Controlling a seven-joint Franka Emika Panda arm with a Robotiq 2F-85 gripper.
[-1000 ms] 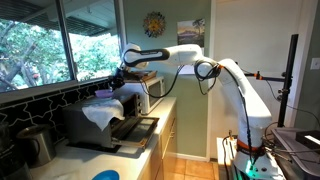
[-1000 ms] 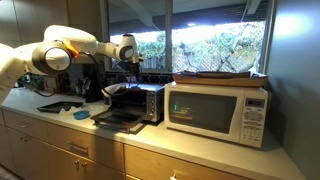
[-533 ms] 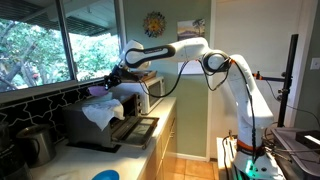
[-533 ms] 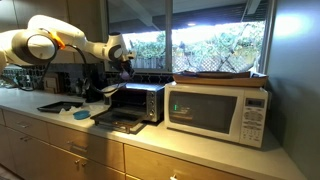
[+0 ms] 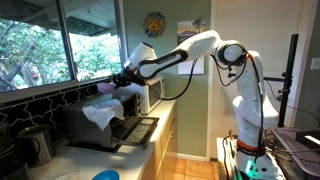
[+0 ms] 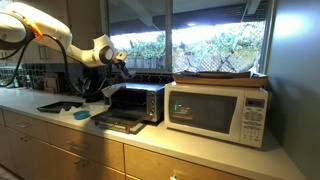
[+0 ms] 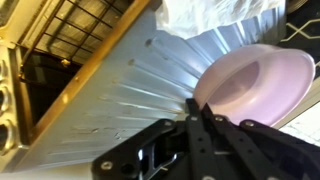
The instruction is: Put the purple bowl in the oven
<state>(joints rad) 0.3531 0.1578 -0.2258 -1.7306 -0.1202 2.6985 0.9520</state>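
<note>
Fig. Panda arm reaching over a kitchen bench (image 6: 150,141), seen in both ext. views and a wrist view.

(a) Wrist view: the gripper (image 7: 197,112) enters from the bottom edge, its fingers drawn together onto the near rim of the purple bowl (image 7: 258,82) and pinching it. The bowl is tilted and sits over a ribbed, shiny metal panel (image 7: 130,100). Cannot tell whether its base rests on the panel or is just clear of it. A wire rack (image 7: 75,30) shows in a dark opening at upper left, and a white cloth (image 7: 215,15) at the top edge.

(b) Ext. view: the gripper (image 5: 118,80) is at the top of the oven (image 5: 85,125), w/ the bowl (image 5: 105,88) a pale purple patch just beside it, above the cloth (image 5: 98,112) draped down the oven's side. The oven door (image 5: 138,130) is dropped open and lies about level. The bowl is above the oven, not inside it.

(c) Ext. view: the gripper (image 6: 121,58) hangs above the oven (image 6: 145,100), and the door (image 6: 118,122) is down. A white microwave (image 6: 220,112) stands just beside the oven. A blue round item (image 6: 82,115) lies on the bench near the door, apart from the gripper. The bowl is too small to pick out here.
</note>
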